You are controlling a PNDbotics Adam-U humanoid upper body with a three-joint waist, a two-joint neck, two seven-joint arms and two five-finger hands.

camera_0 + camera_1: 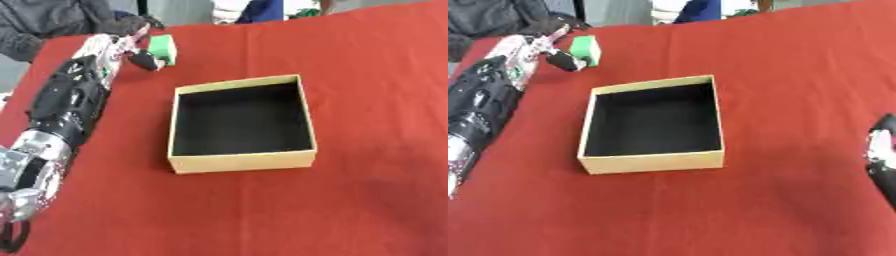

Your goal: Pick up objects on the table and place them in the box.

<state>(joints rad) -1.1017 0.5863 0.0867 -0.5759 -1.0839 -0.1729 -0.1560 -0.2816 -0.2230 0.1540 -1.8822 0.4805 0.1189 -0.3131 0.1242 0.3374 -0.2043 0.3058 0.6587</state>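
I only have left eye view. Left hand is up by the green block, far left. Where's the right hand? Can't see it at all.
Observer: The right hand shows only in right eye view, at the right edge, over the red tablecloth and apart from the tan cardboard box with the black inside.
Operator: Holding anything?
Observer: Nothing visible in it; only a dark sliver shows, so I cannot tell how its fingers stand.
Operator: Anything between it and the box?
Observer: Only bare red cloth there. The left hand sits against the small green block, same as your view.
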